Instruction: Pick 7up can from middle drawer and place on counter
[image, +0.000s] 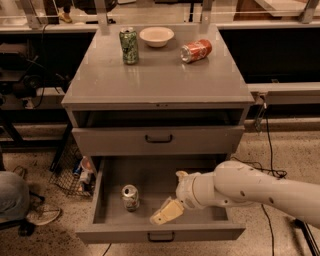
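Note:
The 7up can stands upright in the left part of the open middle drawer, pale with green marks and a silver top. My gripper hangs low inside the drawer, a short way to the right of the can and apart from it. The white arm reaches in from the right. The counter is the glossy grey top above.
On the counter stand a darker green can, a white bowl and an orange can lying on its side. A shallower drawer above is closed. A wire basket sits on the floor at the left.

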